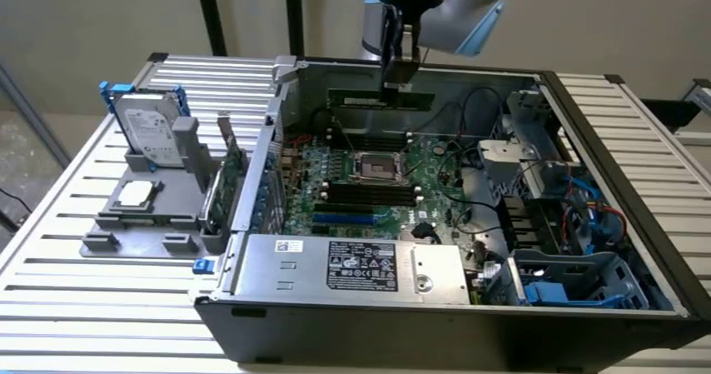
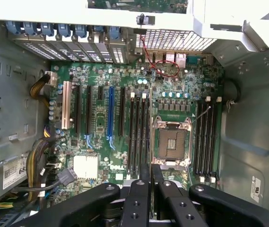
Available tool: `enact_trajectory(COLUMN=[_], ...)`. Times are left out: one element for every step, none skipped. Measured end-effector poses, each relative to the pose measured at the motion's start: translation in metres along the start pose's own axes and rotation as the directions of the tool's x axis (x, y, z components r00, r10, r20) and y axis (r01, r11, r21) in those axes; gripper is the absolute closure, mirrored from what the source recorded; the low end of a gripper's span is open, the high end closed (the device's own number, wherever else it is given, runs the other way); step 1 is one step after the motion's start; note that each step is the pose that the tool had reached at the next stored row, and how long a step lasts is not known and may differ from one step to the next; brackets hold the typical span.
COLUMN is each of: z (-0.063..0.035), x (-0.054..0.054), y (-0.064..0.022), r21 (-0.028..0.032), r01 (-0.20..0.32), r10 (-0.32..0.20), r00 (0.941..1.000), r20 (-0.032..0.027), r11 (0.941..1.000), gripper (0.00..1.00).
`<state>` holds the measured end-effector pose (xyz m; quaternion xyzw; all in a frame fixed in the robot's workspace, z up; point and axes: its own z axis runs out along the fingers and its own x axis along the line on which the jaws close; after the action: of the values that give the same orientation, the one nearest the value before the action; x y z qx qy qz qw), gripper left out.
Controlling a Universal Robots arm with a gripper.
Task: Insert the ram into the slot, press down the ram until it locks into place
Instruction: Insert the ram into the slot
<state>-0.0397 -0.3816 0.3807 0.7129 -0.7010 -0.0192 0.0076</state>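
Note:
My gripper [image 1: 398,84] hangs over the back of the open computer case [image 1: 622,224], shut on the ram [image 1: 384,102]. The ram is a long thin green stick held level and on edge, above the motherboard [image 1: 428,199]. In the wrist view the two fingers [image 2: 139,198] are pressed together around a thin dark edge at the gripper [image 2: 151,174]. Below them lie black ram slots [image 2: 138,132] on one side of the CPU socket [image 2: 172,142] and more slots [image 2: 205,137] on the other. In the exterior view, black slots [image 1: 361,195] run in front of the socket [image 1: 375,168].
A grey fixture [image 1: 139,216] on the exterior view's left carries a hard drive [image 1: 150,128] and an upright expansion card [image 1: 228,182]. The power supply [image 1: 350,266] fills the case's front. A drive cage [image 1: 578,278] and cables [image 1: 584,207] crowd the exterior view's right.

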Motion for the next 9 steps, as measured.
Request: enact_trajectory(z=[0.0018,0.0037,0.0054,0.0072,0.009,0.011,0.0127,0.0146,0.0164], x=[0.0,0.0,0.0,0.0,0.0,0.0,0.0,0.001,0.001], y=[0.0,0.0,-0.0001,-0.0001,-0.0001,-0.0002,-0.0003,-0.0004,-0.0005], r21=[0.0002,0.0003,0.0003,0.0004,0.0003,0.0004,0.0004,0.0005,0.0004], r01=[-0.008,-0.013,-0.017,-0.019,-0.021,-0.022,-0.022,-0.022,-0.022], r10=[0.008,0.013,0.017,0.019,0.021,0.022,0.022,0.022,0.022], r00=[1.0,0.9999,0.9999,0.9998,0.9998,0.9998,0.9998,0.9998,0.9998], r20=[0.0005,0.0007,0.0007,0.0008,0.0007,0.0003,-0.0003,-0.0003,-0.0006], r11=[1.0,0.9999,0.9999,0.9998,0.9998,0.9998,0.9998,0.9998,0.9998], gripper=[0.87,0.87,0.87,0.87,0.87,0.87,0.87,0.87,0.87])
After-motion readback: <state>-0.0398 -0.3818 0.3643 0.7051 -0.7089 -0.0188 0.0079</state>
